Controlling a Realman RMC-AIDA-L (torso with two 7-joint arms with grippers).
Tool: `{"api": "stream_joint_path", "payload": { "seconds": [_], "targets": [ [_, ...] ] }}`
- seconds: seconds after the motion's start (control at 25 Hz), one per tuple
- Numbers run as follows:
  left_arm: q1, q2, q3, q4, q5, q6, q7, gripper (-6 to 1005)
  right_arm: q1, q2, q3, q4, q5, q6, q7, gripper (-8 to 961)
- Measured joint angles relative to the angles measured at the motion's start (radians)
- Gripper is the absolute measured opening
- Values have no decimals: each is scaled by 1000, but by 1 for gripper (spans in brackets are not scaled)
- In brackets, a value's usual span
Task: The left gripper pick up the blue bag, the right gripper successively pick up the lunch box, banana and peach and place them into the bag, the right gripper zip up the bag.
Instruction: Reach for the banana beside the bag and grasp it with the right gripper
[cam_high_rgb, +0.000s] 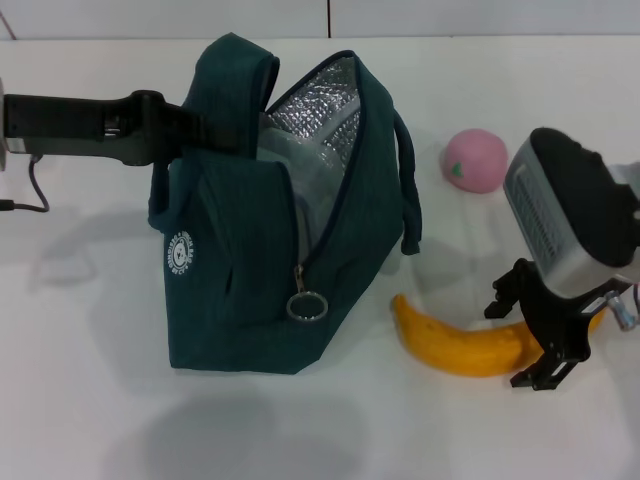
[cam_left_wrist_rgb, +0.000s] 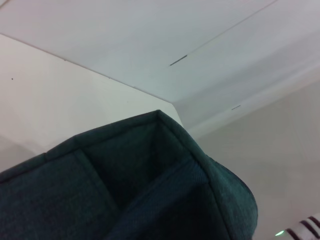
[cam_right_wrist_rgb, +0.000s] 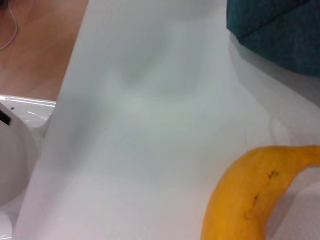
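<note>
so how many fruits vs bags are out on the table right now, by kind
banana: 1
peach: 1
blue bag: 1
total: 3
The left gripper holds the bag; the right gripper is at the banana.

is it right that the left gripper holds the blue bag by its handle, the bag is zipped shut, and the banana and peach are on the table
Not quite. The blue bag is unzipped and open: the head view shows its silver lining. The rest holds: the left gripper holds it by a handle, and the banana and peach lie on the table.
</note>
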Motion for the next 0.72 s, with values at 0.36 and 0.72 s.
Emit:
{"api": "stream_joint_path", "payload": {
  "seconds": [0.36,0.72],
  "targets": [
    [-2,-1,1,0,0,1,0,28,-3,1,-45,14,0,25,2,761],
    [-2,1,0,0,0,3,0,28,-5,1,-51,11,1,-5,2,543]
  ]
}}
